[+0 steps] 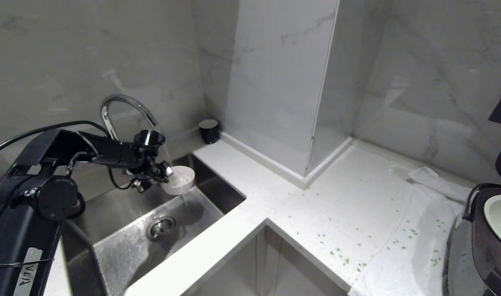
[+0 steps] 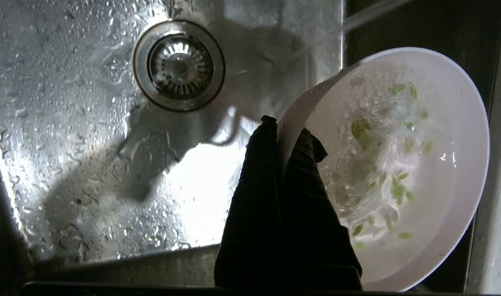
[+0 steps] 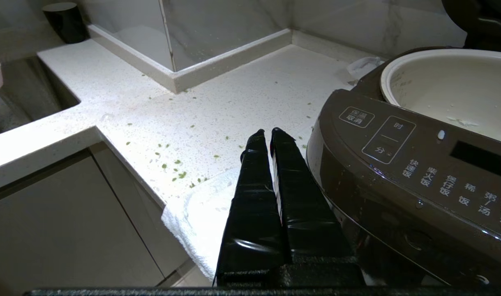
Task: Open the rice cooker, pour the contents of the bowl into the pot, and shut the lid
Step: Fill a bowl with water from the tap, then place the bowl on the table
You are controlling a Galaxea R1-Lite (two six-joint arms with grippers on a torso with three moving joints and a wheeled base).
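Marble-walled kitchen corner, white speckled counter (image 1: pixel 349 193) strewn with green bits, left gripper (image 2: pixel 283 127) pinching the bowl (image 1: pixel 178 179) rim over the wet steel sink (image 1: pixel 123 246) at left, right gripper (image 3: pixel 271 137) clenched empty beside the open rice cooker (image 3: pixel 414 176) at right.

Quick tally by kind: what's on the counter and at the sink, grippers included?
Grippers: 2 (left gripper, right gripper)
Bowl: 1
Rice cooker: 1
Faucet: 1
Black cup: 1
White towel: 1
Total: 7

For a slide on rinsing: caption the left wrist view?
Left gripper pinches the tilted bowl by its rim over the sink, water swirling its green bits.
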